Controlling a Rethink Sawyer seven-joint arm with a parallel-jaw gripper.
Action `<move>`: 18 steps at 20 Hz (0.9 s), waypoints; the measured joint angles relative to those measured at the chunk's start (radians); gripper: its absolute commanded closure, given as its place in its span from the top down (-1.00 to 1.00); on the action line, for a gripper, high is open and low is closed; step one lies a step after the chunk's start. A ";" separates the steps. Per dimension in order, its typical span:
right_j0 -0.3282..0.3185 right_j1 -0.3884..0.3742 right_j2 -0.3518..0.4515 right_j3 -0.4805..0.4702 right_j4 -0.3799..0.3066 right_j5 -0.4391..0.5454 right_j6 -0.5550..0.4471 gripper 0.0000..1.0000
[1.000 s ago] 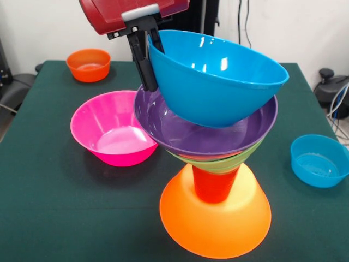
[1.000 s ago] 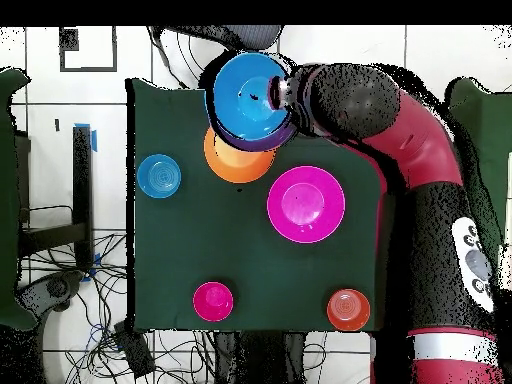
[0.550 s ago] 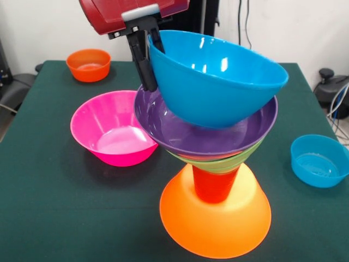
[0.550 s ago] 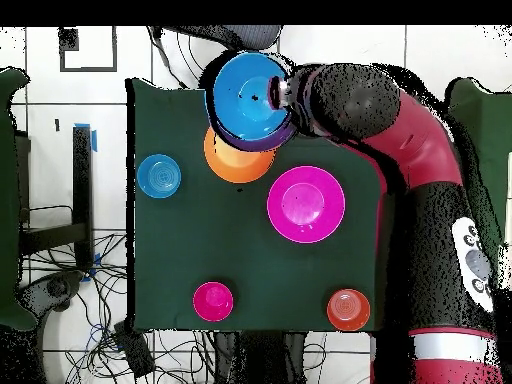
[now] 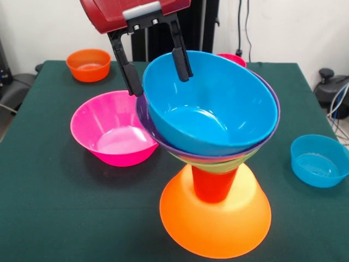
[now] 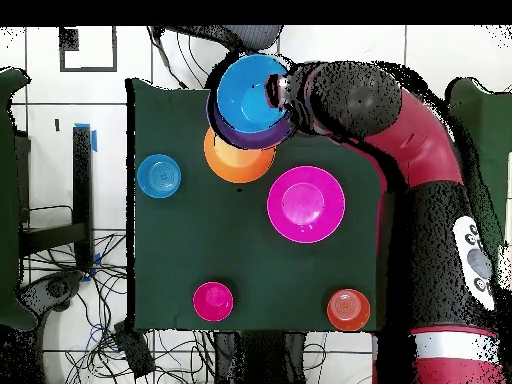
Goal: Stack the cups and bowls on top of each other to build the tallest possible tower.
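Tower topped by blue bowl

Gripper (image 5: 155, 68) fingers spread, straddling rim of large blue bowl (image 5: 212, 112), one finger inside, one outside. Nested in purple bowl (image 5: 146, 123) over green bowl (image 5: 229, 164), orange-red cup (image 5: 214, 184), inverted orange bowl (image 5: 215, 218). Pink bowl (image 5: 112, 128) just beside. No readable writing anywhere.
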 measured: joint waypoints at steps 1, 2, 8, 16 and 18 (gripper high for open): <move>-0.001 0.000 0.002 0.000 0.000 0.000 0.000 1.00; -0.003 0.000 0.006 0.000 0.000 0.000 0.000 1.00; -0.006 0.000 0.011 0.000 0.000 0.000 0.000 1.00; -0.006 0.000 0.012 0.000 0.000 0.000 0.000 1.00; -0.006 0.000 0.012 0.000 0.000 0.000 0.000 1.00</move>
